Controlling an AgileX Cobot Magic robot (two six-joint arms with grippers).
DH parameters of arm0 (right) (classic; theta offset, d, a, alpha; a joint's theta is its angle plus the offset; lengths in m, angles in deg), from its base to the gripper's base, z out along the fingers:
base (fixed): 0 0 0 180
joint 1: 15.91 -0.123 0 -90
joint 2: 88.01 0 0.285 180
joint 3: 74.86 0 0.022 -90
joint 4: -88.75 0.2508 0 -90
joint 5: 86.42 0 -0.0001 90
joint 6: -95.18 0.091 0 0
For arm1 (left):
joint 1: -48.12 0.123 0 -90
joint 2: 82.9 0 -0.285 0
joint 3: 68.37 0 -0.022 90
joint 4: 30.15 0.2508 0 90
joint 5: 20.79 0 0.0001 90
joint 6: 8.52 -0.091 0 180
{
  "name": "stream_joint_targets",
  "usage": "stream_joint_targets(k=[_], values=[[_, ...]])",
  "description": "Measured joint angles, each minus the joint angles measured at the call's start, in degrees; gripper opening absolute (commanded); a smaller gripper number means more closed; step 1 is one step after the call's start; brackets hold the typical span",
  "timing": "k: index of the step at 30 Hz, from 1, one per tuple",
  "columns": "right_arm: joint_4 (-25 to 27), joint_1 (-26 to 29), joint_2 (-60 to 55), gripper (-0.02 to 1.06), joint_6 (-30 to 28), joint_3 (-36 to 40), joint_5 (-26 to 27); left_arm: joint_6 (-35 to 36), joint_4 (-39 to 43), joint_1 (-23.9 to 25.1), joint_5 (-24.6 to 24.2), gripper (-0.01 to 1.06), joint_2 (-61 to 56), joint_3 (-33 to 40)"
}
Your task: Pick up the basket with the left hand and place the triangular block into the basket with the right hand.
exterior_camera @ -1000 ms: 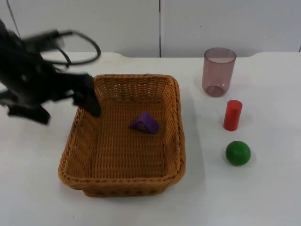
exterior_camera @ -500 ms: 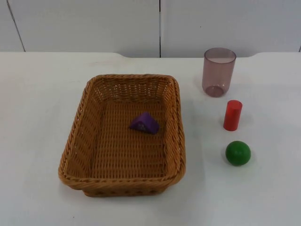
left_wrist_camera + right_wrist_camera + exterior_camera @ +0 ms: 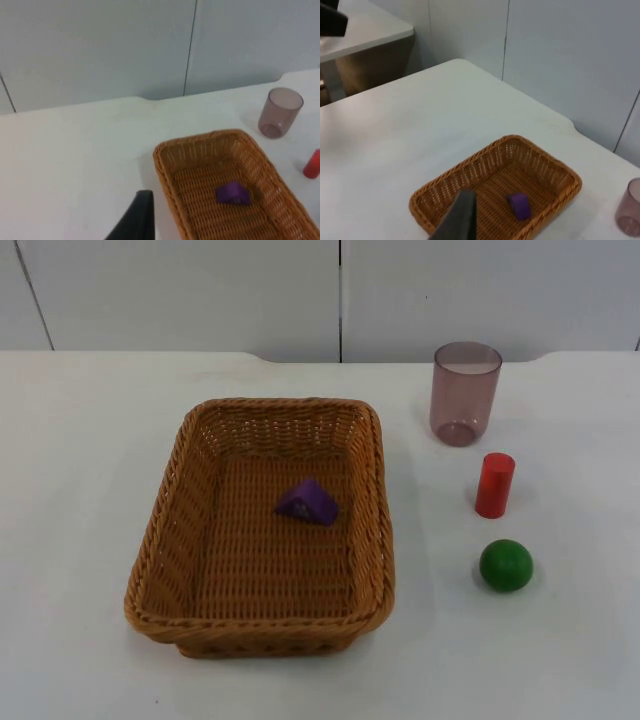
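Sitting flat on desk: basket, purple triangular block lying inside. Left tool, right tool: finger state impossible to tell.

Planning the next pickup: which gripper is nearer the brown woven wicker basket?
Left, probably. The left gripper sits some way back from the brown woven wicker basket. The right gripper hangs higher and further back, overlooking the whole basket.

You see the wicker basket on the white table, the purple triangular block lying inside, a tinted cup beyond.
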Motion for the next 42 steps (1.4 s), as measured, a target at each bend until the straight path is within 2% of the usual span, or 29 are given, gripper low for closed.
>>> stream_joint_targets(k=[7, 10, 12, 16, 17, 22, 29, 34, 42], values=[[0.00, 0.00, 9.61, 0.91, 1.04, 7.28, -0.62, 0.00, 0.00, 0.00, -2.59, 1.05, -7.50, 5.36], [0.00, 0.00, 15.79, 0.91, 1.50, 10.77, -3.93, 0.00, 0.67, 0.00, -4.05, 1.05, -12.62, 5.63], [0.00, 0.00, 17.69, 0.91, 1.50, 11.16, -5.68, 0.00, 1.01, 0.00, -4.45, 1.05, -14.13, 5.63], [0.00, 0.00, 23.92, 0.91, 2.98, 11.77, -12.67, 0.93, 3.75, 0.00, -8.06, 1.05, -19.06, 5.63], [0.00, 0.00, 23.92, 0.91, 2.98, 11.77, -12.67, 0.93, 3.75, 0.00, -8.06, 1.05, -19.06, 5.63], [0.00, 0.00, 30.01, 0.91, 3.58, 11.86, -19.67, 5.78, 8.34, 0.00, -11.42, 1.05, -24.36, 7.07], [-0.42, 0.00, 34.14, 0.91, 3.58, 11.86, -24.30, 7.13, 7.67, 0.00, -13.53, 1.05, -31.47, 12.54], [-0.42, 0.00, 37.60, 0.91, 4.55, 13.69, -28.63, 7.33, 7.46, 0.00, -17.83, 1.05, -35.25, 13.06], [-0.42, 0.00, 38.56, 0.91, 6.33, 18.50, -30.17, 7.23, 7.69, 0.00, -20.31, 1.05, -35.25, 14.64]])
